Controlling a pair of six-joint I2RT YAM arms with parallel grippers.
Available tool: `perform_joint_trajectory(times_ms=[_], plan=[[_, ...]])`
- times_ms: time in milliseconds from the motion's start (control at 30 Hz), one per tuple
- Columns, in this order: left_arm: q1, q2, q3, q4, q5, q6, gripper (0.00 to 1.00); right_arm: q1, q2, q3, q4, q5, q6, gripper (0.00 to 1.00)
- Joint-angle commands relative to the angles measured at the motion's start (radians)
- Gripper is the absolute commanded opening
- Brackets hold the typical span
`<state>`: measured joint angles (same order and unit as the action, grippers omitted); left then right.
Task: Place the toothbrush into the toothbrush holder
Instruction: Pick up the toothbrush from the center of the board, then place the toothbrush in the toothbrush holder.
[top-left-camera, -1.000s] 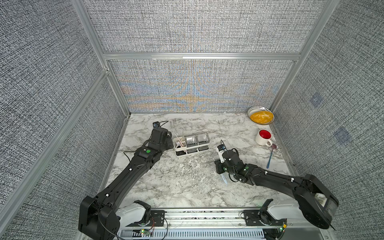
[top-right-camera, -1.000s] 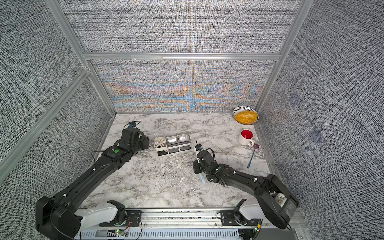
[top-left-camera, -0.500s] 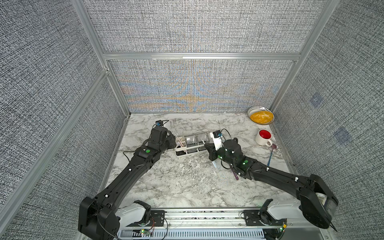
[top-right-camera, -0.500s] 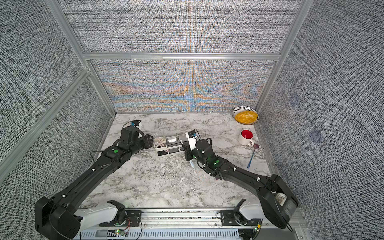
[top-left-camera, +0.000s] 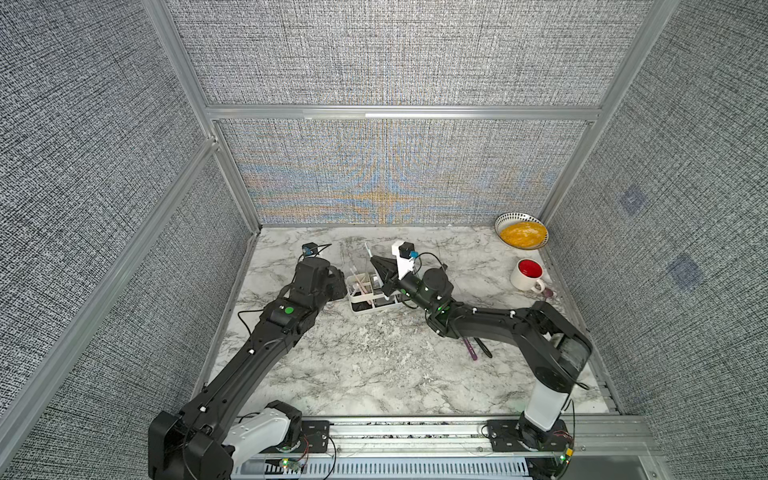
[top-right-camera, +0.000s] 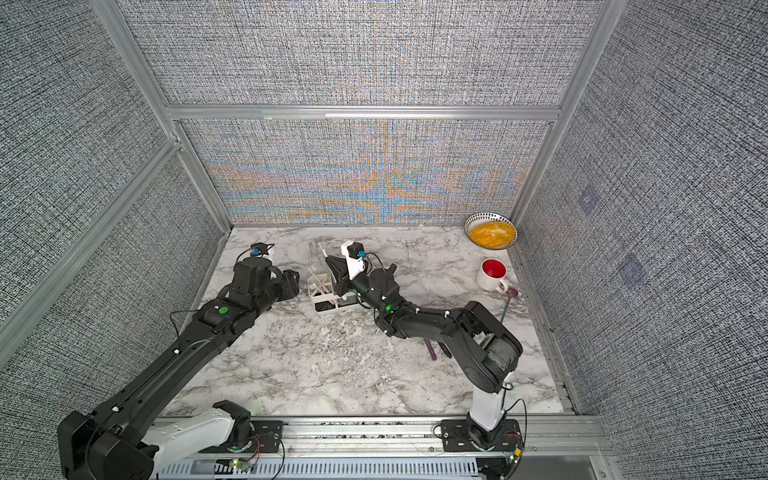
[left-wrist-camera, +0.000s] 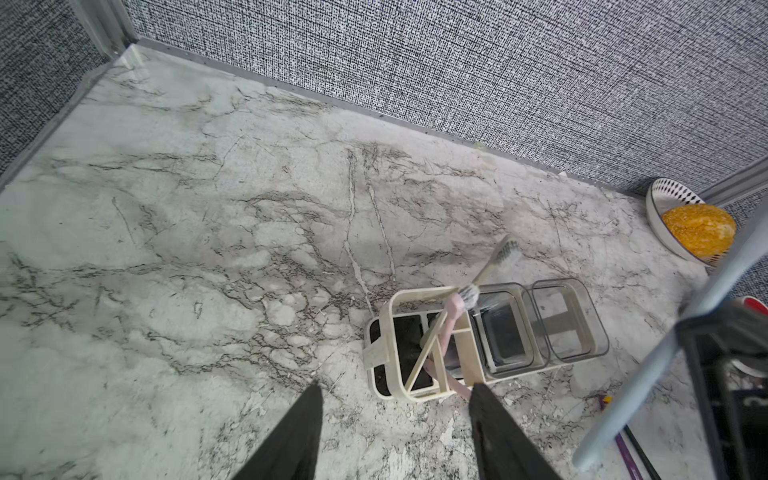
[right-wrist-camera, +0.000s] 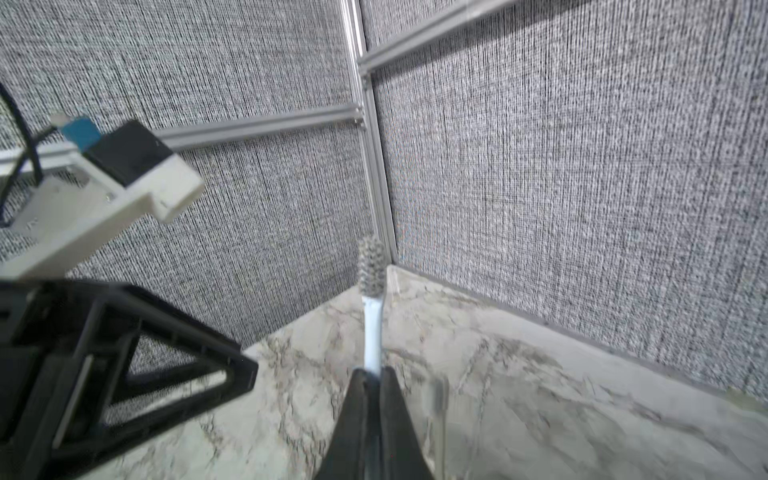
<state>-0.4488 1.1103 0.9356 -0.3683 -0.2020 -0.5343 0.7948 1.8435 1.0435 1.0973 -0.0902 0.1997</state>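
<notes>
White-and-blue toothbrush (right-wrist-camera: 372, 332), bristles up, is pinched in the right jaws, raised near the toothbrush holder (left-wrist-camera: 419, 294) but not yet in it. Left jaws stand spread just beside its end.

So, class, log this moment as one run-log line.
right fingers: shut on pale blue toothbrush | left fingers: open by white frame holder | toothbrush: not yet in holder
</notes>
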Motion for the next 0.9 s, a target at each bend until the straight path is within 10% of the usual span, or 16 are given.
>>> perform_joint_trajectory(times_ms=[0,867], plan=[[0.003,-0.003,-0.007,0.003,-0.045,0.002,0.59,0.007,0.055,0.059,0.167,-0.004,-0.007,0.03],[0.004,0.022,-0.002,0.000,-0.091,0.039,0.59,0.023,0.433,0.218,0.444,0.209,-0.025,0.04]])
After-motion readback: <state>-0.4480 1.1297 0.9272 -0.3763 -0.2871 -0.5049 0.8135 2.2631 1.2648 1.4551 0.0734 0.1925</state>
